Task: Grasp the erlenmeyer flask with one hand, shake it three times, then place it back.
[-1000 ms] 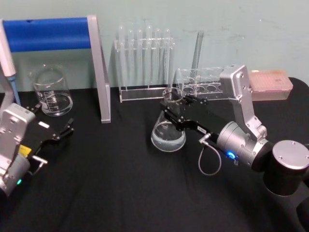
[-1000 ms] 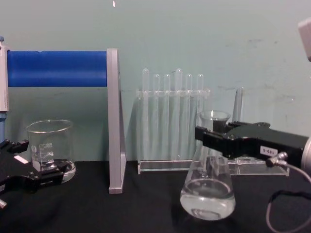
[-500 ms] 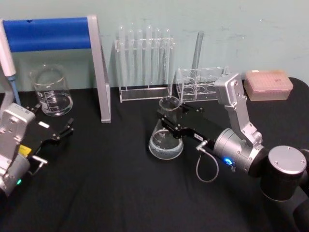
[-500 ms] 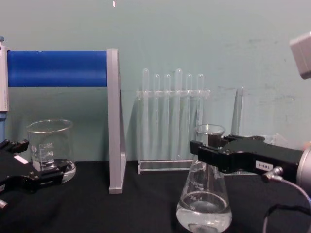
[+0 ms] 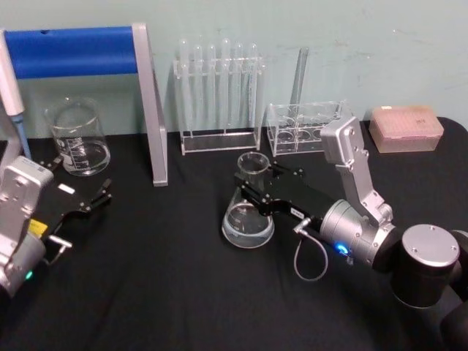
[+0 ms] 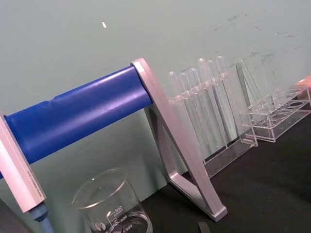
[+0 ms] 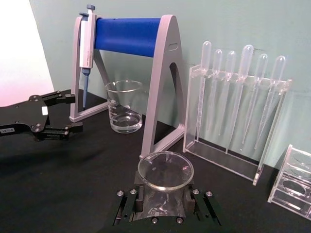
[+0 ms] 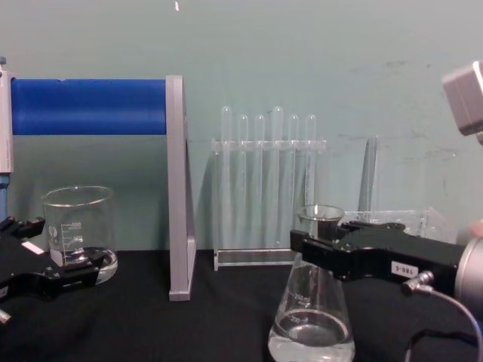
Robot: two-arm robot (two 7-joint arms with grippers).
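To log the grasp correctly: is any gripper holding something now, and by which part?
The right gripper holds the flask by its neck, just below the rim. The left gripper, parked at the left, is open and holds nothing.

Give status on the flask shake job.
Grasp done: right end effector shut on the erlenmeyer flask neck. In hand: flask held upright, low; table contact unclear, shake count not visible. Remaining: set down, release. Parked: left end effector, open, by the beaker.
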